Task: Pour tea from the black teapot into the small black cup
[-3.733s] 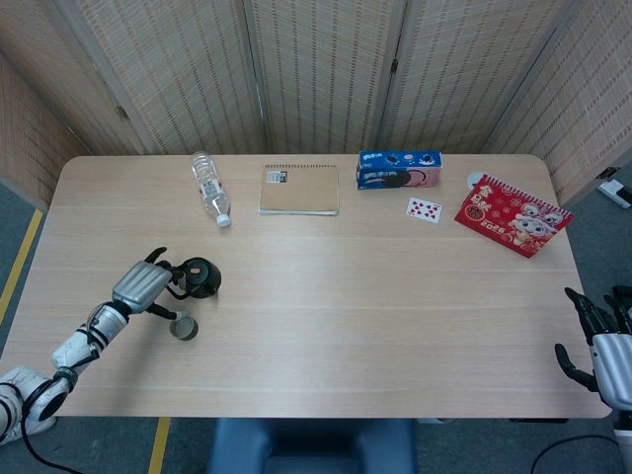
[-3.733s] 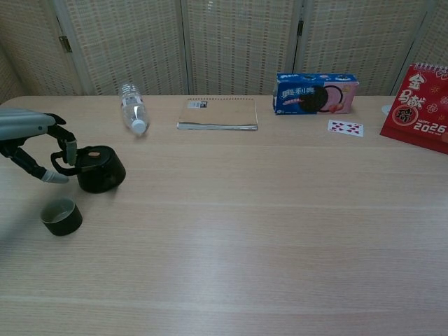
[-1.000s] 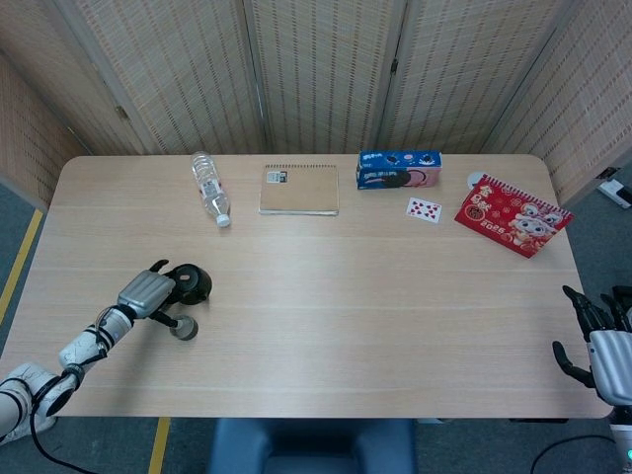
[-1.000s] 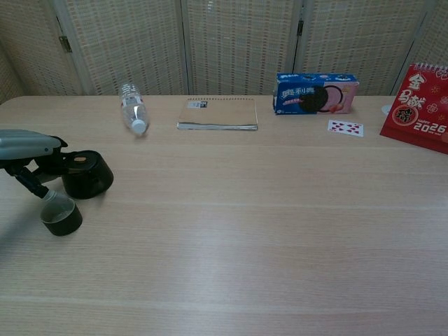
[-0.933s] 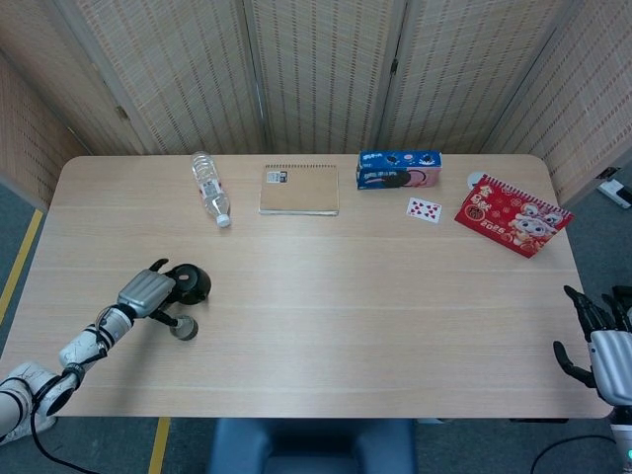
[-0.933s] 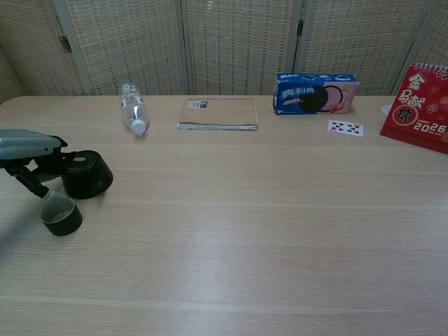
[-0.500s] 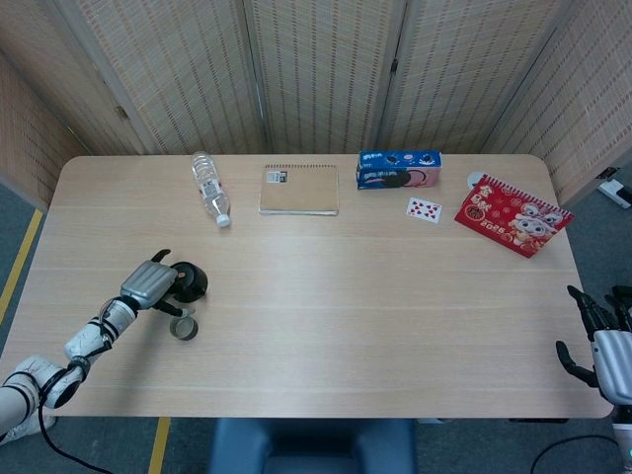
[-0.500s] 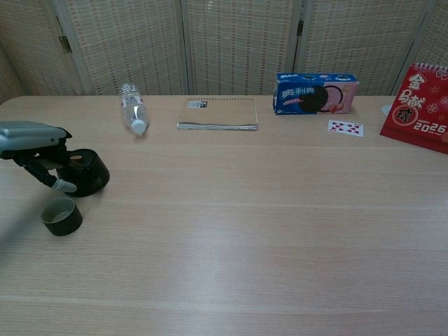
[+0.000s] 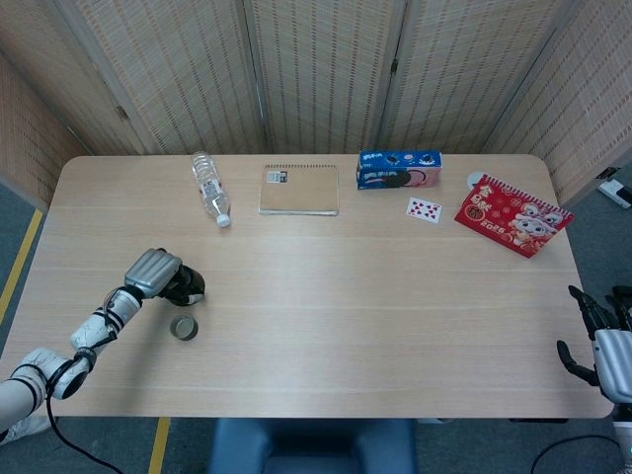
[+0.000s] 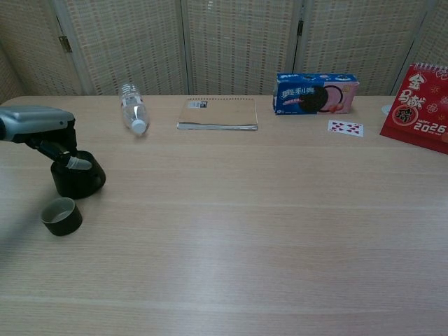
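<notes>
From the head view, the left hand sits over the squat black teapot near the left part of the pale wooden table, its fingers curled down around the pot's near side; whether it truly grips the pot cannot be told from here. The small black cup stands upright just in front of the teapot, apart from it and from the hand. The right hand hangs off the table's right edge with dark fingers spread and nothing in them. Along the far side lie a clear plastic water bottle on its side, a tan spiral notebook, a blue biscuit box, a playing card and a red desk calendar

From the chest view, the left hand reaches in from the left edge, its dark fingers resting on top of the teapot, which stands upright on the table. The cup sits nearer the camera, just beside the pot and not touching it, its mouth open upward. The right hand does not show here. At the back, the water bottle lies with its cap toward the camera, the notebook lies flat, the biscuit box stands on its long side, the playing card lies in front of it, and the calendar is cut by the right edge
</notes>
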`<control>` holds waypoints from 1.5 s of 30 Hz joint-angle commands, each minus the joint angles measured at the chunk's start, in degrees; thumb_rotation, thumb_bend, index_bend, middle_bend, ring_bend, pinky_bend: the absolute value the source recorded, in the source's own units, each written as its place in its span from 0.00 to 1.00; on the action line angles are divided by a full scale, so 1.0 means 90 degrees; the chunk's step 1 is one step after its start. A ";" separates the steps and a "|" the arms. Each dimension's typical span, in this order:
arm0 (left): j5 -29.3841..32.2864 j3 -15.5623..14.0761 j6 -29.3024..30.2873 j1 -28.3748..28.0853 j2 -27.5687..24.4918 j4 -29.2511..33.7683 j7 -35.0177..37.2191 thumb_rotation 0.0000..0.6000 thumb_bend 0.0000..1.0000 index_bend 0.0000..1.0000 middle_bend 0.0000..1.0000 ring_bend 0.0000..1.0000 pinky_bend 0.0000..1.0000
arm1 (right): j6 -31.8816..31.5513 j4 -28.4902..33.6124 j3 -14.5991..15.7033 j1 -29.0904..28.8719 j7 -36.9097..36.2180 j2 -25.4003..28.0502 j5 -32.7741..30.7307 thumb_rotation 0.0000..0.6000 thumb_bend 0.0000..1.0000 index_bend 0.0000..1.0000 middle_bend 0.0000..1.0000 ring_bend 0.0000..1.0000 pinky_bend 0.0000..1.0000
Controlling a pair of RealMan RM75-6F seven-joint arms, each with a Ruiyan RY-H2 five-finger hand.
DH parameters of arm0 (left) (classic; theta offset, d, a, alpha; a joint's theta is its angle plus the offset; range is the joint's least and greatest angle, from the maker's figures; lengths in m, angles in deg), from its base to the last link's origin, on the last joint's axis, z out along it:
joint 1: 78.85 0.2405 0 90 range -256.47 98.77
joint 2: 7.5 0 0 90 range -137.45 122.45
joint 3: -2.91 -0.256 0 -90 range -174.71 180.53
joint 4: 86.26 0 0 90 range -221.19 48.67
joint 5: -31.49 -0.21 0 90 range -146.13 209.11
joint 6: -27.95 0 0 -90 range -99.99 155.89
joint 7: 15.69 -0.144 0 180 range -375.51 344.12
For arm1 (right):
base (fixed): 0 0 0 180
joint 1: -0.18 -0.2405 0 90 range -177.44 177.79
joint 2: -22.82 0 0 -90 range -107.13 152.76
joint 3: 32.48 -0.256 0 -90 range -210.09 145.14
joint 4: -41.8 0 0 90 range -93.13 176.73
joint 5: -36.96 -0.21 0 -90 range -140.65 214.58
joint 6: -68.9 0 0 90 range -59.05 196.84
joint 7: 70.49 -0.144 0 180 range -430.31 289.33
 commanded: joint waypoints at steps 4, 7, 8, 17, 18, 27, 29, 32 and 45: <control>0.0040 0.0032 0.0020 -0.0004 0.0032 -0.0064 -0.0017 0.38 0.21 1.00 1.00 0.94 0.50 | 0.0002 -0.0020 0.0002 0.0003 -0.0018 -0.0013 -0.0001 1.00 0.43 0.06 0.19 0.25 0.08; 0.0108 0.0065 0.0017 0.0008 0.0044 -0.0083 -0.0070 0.38 0.21 1.00 1.00 0.94 0.50 | -0.0007 -0.0027 0.0000 0.0005 -0.0029 -0.0019 0.0004 1.00 0.43 0.06 0.19 0.25 0.08; 0.0137 0.0079 0.0013 0.0012 0.0048 -0.0085 -0.0099 0.38 0.21 1.00 1.00 0.94 0.51 | -0.0014 -0.0030 -0.0002 0.0007 -0.0035 -0.0021 0.0008 1.00 0.43 0.06 0.19 0.25 0.08; 0.0457 0.0325 0.0282 0.0136 0.0060 -0.0043 -0.0411 0.38 0.28 1.00 1.00 0.94 0.54 | -0.0120 -0.0030 -0.0052 0.0038 -0.0096 0.0016 -0.0004 1.00 0.43 0.06 0.19 0.25 0.08; 0.0505 0.0351 0.0300 0.0153 0.0066 -0.0037 -0.0465 0.37 0.28 1.00 1.00 0.94 0.54 | -0.0145 -0.0030 -0.0066 0.0044 -0.0110 0.0025 -0.0006 1.00 0.43 0.06 0.19 0.25 0.08; 0.0721 0.0504 0.0503 0.0268 0.0026 0.0149 -0.0767 0.37 0.45 1.00 1.00 0.95 0.54 | -0.0216 -0.0001 -0.0082 0.0053 -0.0100 0.0084 0.0048 1.00 0.43 0.06 0.19 0.25 0.08; 0.0710 0.0502 0.0530 0.0281 -0.0004 0.0182 -0.0792 0.37 0.49 1.00 1.00 0.95 0.55 | -0.0230 -0.0001 -0.0082 0.0056 -0.0104 0.0082 0.0063 1.00 0.43 0.06 0.19 0.25 0.08; 0.0691 0.0511 0.0607 0.0309 -0.0039 0.0216 -0.0806 0.37 0.52 1.00 1.00 0.95 0.55 | -0.0251 0.0006 -0.0080 0.0059 -0.0107 0.0086 0.0085 1.00 0.43 0.06 0.19 0.25 0.08; 0.0494 0.0443 0.0911 0.0458 -0.0359 0.0554 -0.0818 0.38 0.65 1.00 1.00 0.95 0.57 | -0.0341 0.0116 -0.0085 0.0027 -0.0118 0.0159 0.0263 1.00 0.43 0.06 0.19 0.25 0.08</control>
